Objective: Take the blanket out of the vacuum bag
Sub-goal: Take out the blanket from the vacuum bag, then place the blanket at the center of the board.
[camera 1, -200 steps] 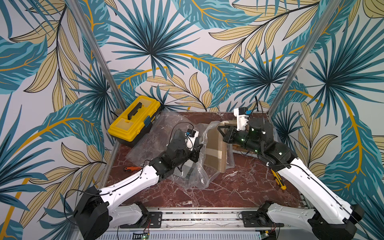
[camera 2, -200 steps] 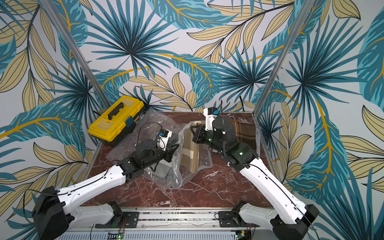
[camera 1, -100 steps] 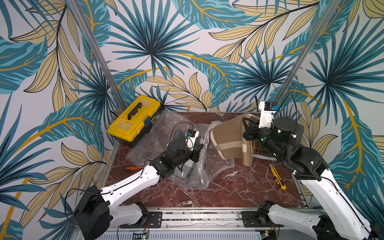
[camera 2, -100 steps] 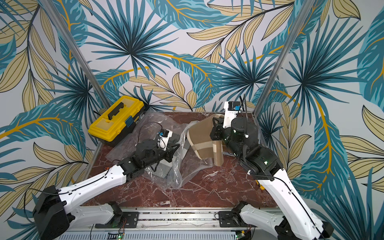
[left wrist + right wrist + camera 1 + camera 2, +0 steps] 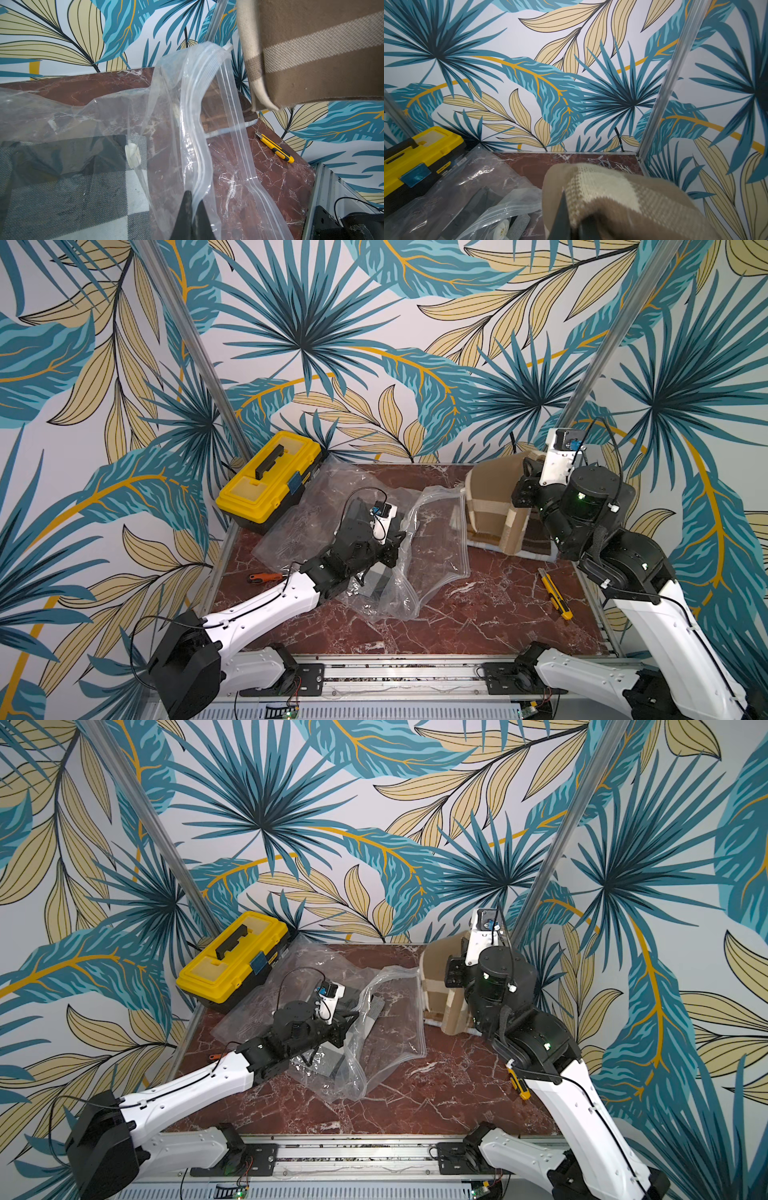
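Note:
The brown and beige plaid blanket (image 5: 490, 506) hangs at the back right of the table, its lower edge touching the marble. It is wholly outside the clear vacuum bag (image 5: 436, 543). My right gripper (image 5: 572, 209) is shut on the blanket's top fold (image 5: 623, 197). The bag lies slack in the middle with its zip mouth (image 5: 197, 104) gaping toward the blanket (image 5: 311, 62). My left gripper (image 5: 192, 194) is shut on the bag's plastic edge, seen in both top views (image 5: 351, 1017).
A yellow toolbox (image 5: 270, 481) stands at the back left. Beside it lies the rest of the clear bag (image 5: 299, 522) over grey checked cloth (image 5: 62, 187). An orange-handled tool (image 5: 262, 577) lies at the left edge. A yellow utility knife (image 5: 555, 593) lies at the right edge.
My right gripper has drawn the blanket out of the bag's mouth and carried it right toward the back corner. The bag has sagged flat. The left arm has barely moved.

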